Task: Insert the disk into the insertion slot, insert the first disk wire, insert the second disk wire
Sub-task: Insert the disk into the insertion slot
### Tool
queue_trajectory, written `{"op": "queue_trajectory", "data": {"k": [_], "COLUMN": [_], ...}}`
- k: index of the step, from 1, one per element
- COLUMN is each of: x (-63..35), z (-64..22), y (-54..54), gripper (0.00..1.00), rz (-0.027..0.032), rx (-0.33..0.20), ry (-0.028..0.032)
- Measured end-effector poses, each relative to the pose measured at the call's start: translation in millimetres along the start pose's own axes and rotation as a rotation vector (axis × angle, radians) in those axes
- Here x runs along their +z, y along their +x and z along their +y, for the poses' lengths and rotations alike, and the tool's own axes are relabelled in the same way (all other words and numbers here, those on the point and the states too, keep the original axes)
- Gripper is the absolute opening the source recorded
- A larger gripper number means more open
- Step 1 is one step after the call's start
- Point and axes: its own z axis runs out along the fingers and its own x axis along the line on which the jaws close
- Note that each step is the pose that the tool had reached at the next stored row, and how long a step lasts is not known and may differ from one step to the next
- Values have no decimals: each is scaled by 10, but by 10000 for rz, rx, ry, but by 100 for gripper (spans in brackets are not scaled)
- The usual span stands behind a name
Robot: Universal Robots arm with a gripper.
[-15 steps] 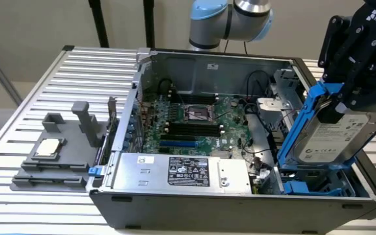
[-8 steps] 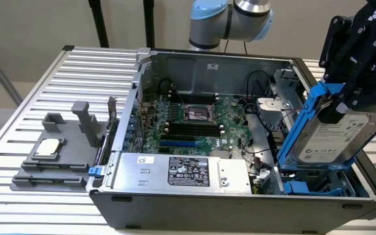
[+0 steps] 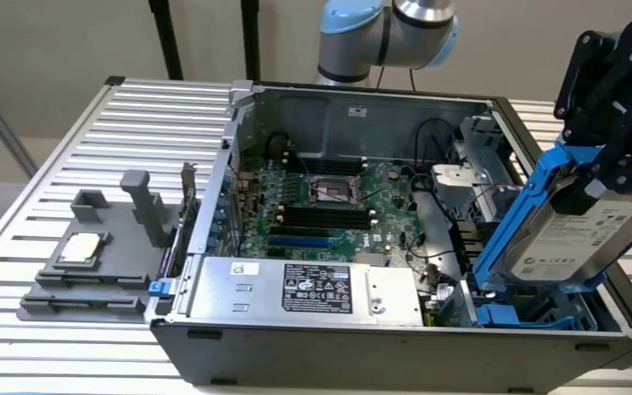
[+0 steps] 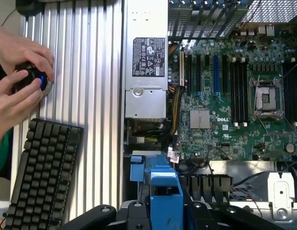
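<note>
One step is occupying the arm at this moment, as I judge it: getting the disk into the insertion slot. Reading the exterior view from its left, a grey fixture (image 3: 96, 263) is sitting on the slatted bench (image 3: 151, 107). Next, the open computer case (image 3: 404, 350) is lying with the power supply (image 3: 305, 288) along its near wall and the motherboard (image 3: 338, 206) behind that.

At the exterior view's right, the tool (image 3: 601, 169) is gripping the disk (image 3: 579, 239) by its blue carrier (image 3: 522, 222). The jaws are closed on it and standing fairly narrow for so broad a thing. The disk is hanging steeply tilted, nearly on edge, above the insertion slot (image 3: 525, 317), whose blue rails are showing in the case's near right corner. Whether its lower edge is touching them I cannot tell.

Doing this well, I think, is a matter of three things:
- levelling the carrier until its sides are running parallel with the rails
- keeping it clear of the grey metal cage (image 3: 476, 144) behind the bay
- lowering slowly so neither side is binding

The disk is showing a silver metal body with a white printed label, framed in bright blue plastic. In the wrist view, a person's hands (image 4: 21, 52) are working a small round controller (image 4: 30, 79) near a keyboard (image 4: 42, 172).
</note>
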Motion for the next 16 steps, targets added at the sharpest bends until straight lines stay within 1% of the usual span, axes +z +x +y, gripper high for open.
{"op": "queue_trajectory", "data": {"k": [3,7,9,12,16], "x": [7,59,78,82,81], "z": [-23,-113,-120,-120,-118], "y": [45,49,45,4,-113], "gripper": [33,33,33,33,33], "rz": [-1,0,3,0,1], "rx": [20,20,20,20,20], "ry": [-35,-76,-85,-96,-114]}}
